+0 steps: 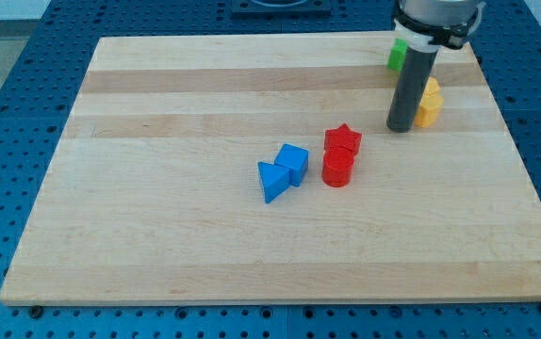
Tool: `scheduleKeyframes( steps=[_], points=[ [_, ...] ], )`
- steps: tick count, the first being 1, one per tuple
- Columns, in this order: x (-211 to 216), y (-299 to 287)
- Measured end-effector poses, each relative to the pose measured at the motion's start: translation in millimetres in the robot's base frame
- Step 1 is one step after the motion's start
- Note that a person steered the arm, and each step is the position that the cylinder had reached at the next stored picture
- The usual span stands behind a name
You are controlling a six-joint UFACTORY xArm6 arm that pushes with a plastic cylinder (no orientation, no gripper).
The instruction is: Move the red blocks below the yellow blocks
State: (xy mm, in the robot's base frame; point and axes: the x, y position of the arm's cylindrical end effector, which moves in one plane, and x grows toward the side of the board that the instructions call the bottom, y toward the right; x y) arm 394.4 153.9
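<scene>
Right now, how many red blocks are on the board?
2. A red star block sits near the board's middle, and a red cylinder block touches it just toward the view's bottom. My tip is up to their right; its rod might hide something.

Light wooden bench (157, 245), pale planks with grain bands running across the view, sits on a blue perforated base (7, 141) with rows of holes, visible along all edges. Two blue blocks near bench centre, touching each other: blue cube (293, 162) upper right of the pair, blue triangular block (271, 180) lower left, pointing toward the view's bottom-left. Green block (397, 55) near the view's top right, close to the bench's far edge, mostly hidden, shape cannot tell. Grey floor strip shows at the view's top left corner, beyond the base.
</scene>
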Motion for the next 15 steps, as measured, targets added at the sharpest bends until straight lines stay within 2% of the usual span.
scheduleKeyframes(
  steps=[1,2,3,4,5,7,8,9,11,12,13,15],
  points=[
    [-3,-1],
    [-4,-37],
    [-20,-113],
    [-11,-161],
    [23,-156],
    [33,-44],
    [33,-26],
    [49,-60],
    [116,-28],
    [137,-54],
    [140,-115],
    [102,-133]
  ],
)
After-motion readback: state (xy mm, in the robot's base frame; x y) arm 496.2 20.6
